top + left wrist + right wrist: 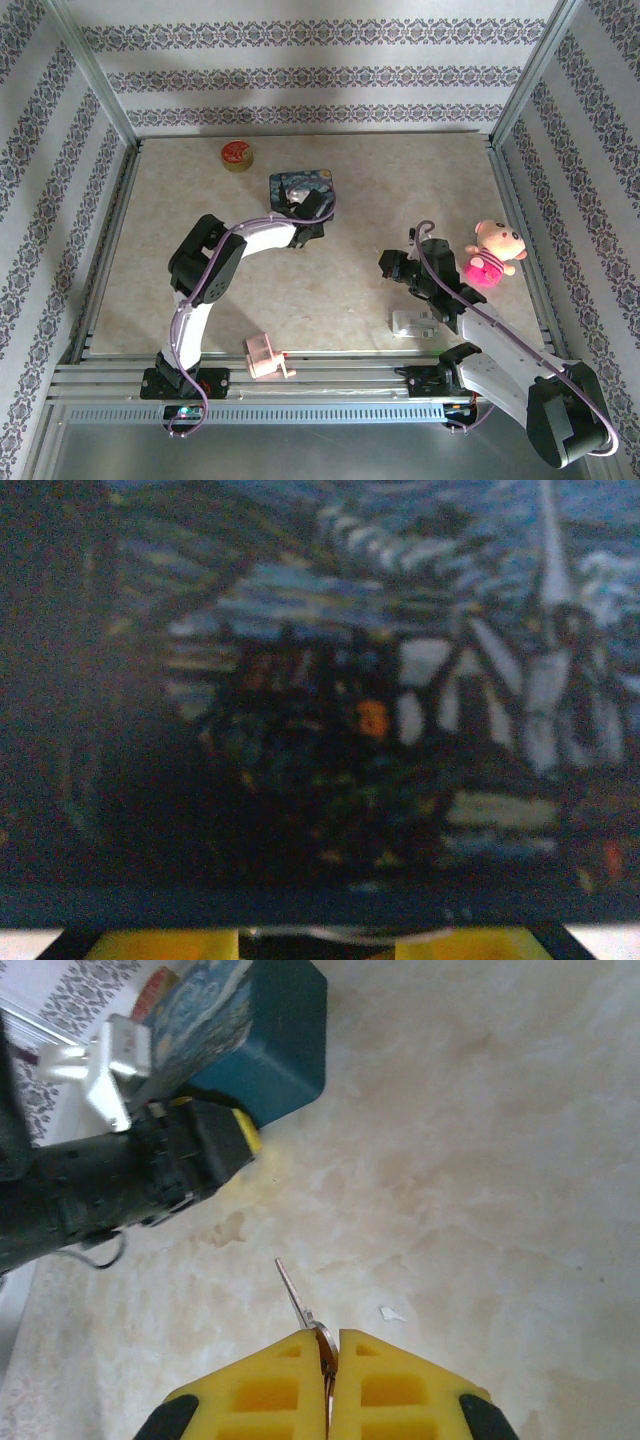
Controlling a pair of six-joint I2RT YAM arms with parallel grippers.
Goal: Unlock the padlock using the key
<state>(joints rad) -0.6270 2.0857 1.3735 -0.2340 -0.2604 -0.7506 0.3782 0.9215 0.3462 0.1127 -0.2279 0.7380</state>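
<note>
My right gripper [330, 1345] is shut on the key [296, 1295], a thin metal key whose blade sticks out up and to the left above the bare table. In the top view that gripper [392, 262] hangs right of centre. My left gripper [305, 207] is pressed up against the blue painted tin [298, 183], whose picture face [400, 680] looms close in the left wrist view. Between the left yellow pads [165, 945] sits a dark thing with a silvery edge, seemingly the padlock [318, 940], mostly hidden. The right wrist view has the left gripper [225, 1145] beside the tin [275, 1045].
A round red tin [237, 155] stands at the back left. A pink plush toy [490, 255] lies to the right, a white object [415, 323] under the right arm, and a pink object [268, 358] at the front edge. A white scrap [390, 1312] lies on the table.
</note>
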